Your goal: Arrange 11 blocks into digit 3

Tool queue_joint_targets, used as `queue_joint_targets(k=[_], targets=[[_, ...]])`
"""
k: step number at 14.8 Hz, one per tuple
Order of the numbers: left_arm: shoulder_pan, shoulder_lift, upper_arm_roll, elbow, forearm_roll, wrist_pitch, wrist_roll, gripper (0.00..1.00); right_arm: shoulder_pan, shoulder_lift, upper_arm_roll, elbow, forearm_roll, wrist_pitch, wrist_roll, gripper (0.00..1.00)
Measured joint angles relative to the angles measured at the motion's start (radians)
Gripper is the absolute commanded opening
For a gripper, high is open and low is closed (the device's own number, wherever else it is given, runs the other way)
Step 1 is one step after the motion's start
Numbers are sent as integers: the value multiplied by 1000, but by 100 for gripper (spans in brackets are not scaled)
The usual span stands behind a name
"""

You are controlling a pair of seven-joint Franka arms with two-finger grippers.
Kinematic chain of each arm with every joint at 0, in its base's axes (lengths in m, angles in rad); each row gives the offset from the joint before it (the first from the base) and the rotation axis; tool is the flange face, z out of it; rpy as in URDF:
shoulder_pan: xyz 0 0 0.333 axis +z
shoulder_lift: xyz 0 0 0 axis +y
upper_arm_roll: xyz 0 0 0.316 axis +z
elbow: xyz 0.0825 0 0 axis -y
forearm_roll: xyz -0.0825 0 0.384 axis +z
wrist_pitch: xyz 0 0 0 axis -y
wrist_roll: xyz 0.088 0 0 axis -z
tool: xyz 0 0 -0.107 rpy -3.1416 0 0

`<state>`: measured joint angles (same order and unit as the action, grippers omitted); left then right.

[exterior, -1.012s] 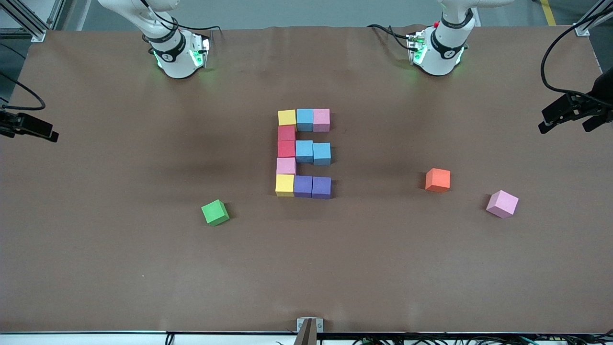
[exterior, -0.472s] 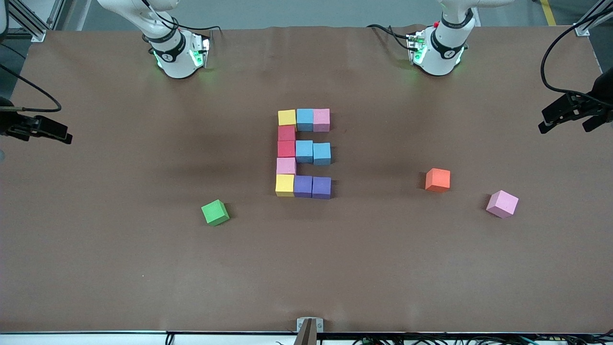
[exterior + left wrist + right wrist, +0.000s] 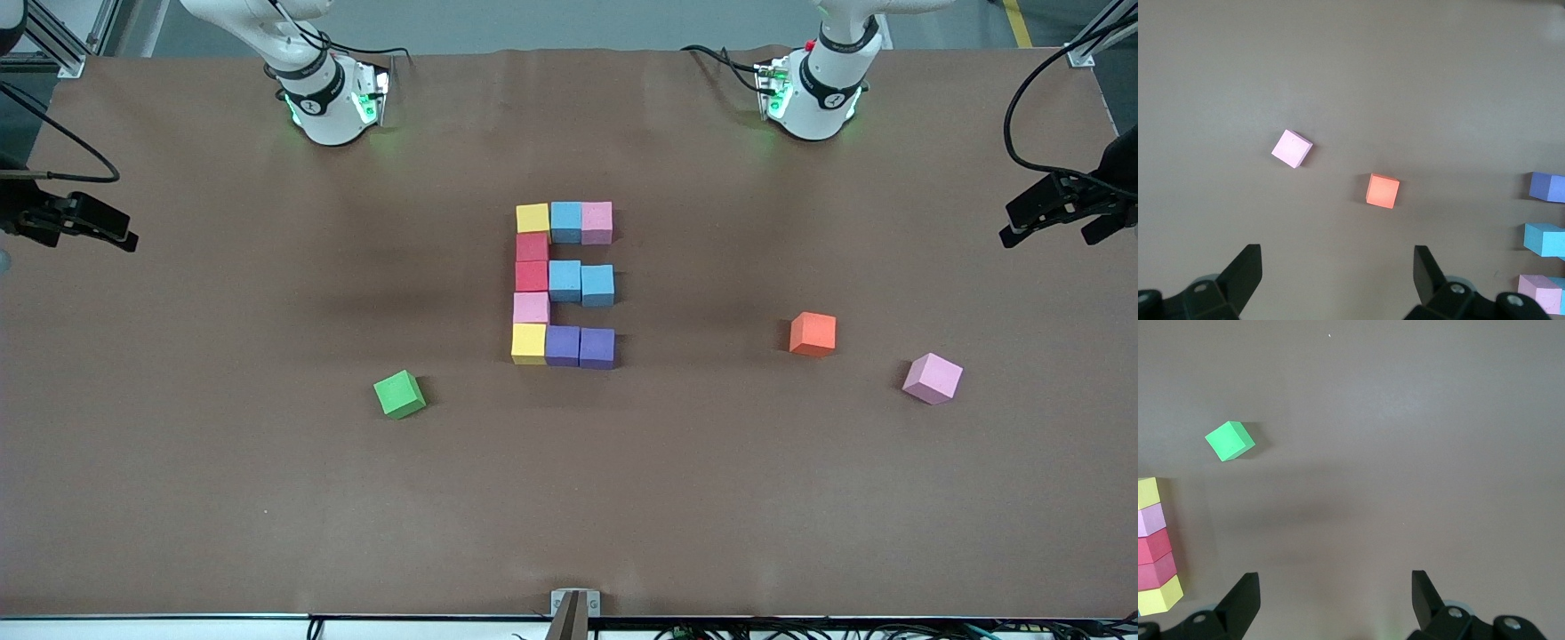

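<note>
The digit 3 [image 3: 563, 284] lies at the table's middle and reads as an "E" of touching blocks. Its column runs yellow [image 3: 532, 218], red [image 3: 532, 246], red, pink [image 3: 531, 308], yellow [image 3: 528, 343]. Its bars end in light blue and pink [image 3: 597, 222], two light blue [image 3: 597, 285], and two purple [image 3: 597, 348]. My left gripper [image 3: 1049, 231] hangs open and empty over the left arm's end of the table, also seen in the left wrist view [image 3: 1338, 273]. My right gripper [image 3: 80, 227] is open and empty over the right arm's end, also seen in the right wrist view [image 3: 1336, 597].
A green cube [image 3: 399, 394] lies loose nearer the front camera than the figure, toward the right arm's end. An orange cube [image 3: 813, 333] and a loose pink cube [image 3: 932, 378] lie toward the left arm's end. The arm bases stand along the table's back edge.
My right gripper has shifted a little toward the table's middle. The left gripper and all cubes have not moved.
</note>
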<state>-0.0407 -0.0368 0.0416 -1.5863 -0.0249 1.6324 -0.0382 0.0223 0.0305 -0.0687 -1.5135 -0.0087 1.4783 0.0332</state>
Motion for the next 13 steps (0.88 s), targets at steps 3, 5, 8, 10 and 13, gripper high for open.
queue_joint_targets(k=[3, 5, 8, 10, 13], targets=[[0, 0, 0, 0, 0, 0, 0, 100, 0, -1, 0, 0, -9, 0, 0, 100], [0, 0, 0, 0, 0, 0, 0, 100, 0, -1, 0, 0, -22, 0, 0, 100], [0, 0, -1, 4, 0, 0, 0, 100, -4, -5, 0, 1, -38, -1, 0, 100], [0, 0, -1, 7, 0, 0, 0, 100, -9, -21, 0, -2, -38, -11, 0, 100], [0, 0, -1, 8, 0, 0, 0, 100, -12, -67, 0, -39, -38, -15, 0, 100]])
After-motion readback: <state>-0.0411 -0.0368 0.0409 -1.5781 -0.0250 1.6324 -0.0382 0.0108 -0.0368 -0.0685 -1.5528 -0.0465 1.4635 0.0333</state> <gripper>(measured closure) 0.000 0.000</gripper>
